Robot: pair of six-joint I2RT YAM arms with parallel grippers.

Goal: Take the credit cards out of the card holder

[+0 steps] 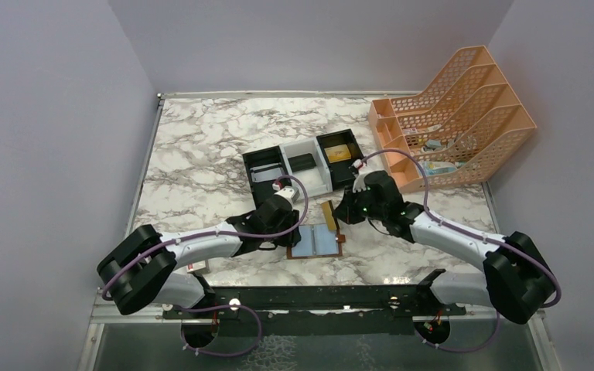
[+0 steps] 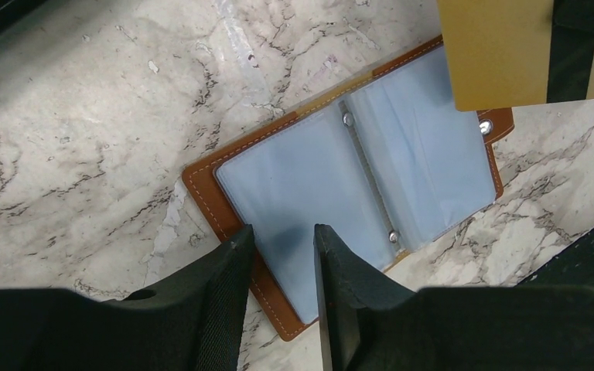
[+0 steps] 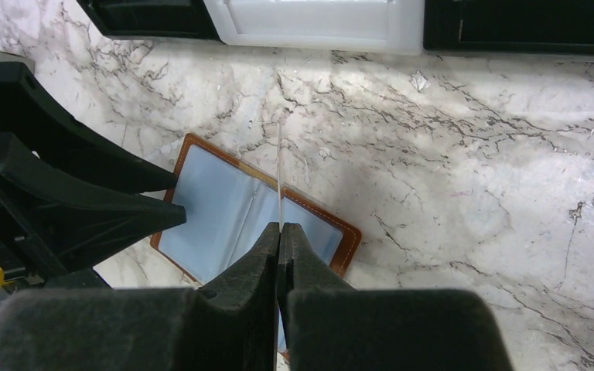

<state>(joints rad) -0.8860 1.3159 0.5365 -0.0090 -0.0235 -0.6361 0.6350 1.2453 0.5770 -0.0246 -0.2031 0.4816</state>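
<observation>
- near the front edge of the desk [image 1: 201,139], between the two arms, the card holder [image 2: 332,178] lies flat and wide open, blue-grey pockets facing up
- left end effector [image 2: 282,236] hangs over the holder's left page near the edge. its fingers are parted a bit with nothing pinched between them, and i can't tell if the tips actually touch the page
- right end effector [image 3: 280,228] is clamped tight on a gold card [image 2: 495,54], which is held up off the desk, on edge over the holder's right side and clear of the pockets
- further back there's a black-white-black tray [image 1: 315,164] with a yellowish card [image 1: 339,154] in its right compartment and a dark card [image 1: 302,162] in the middle one
</observation>
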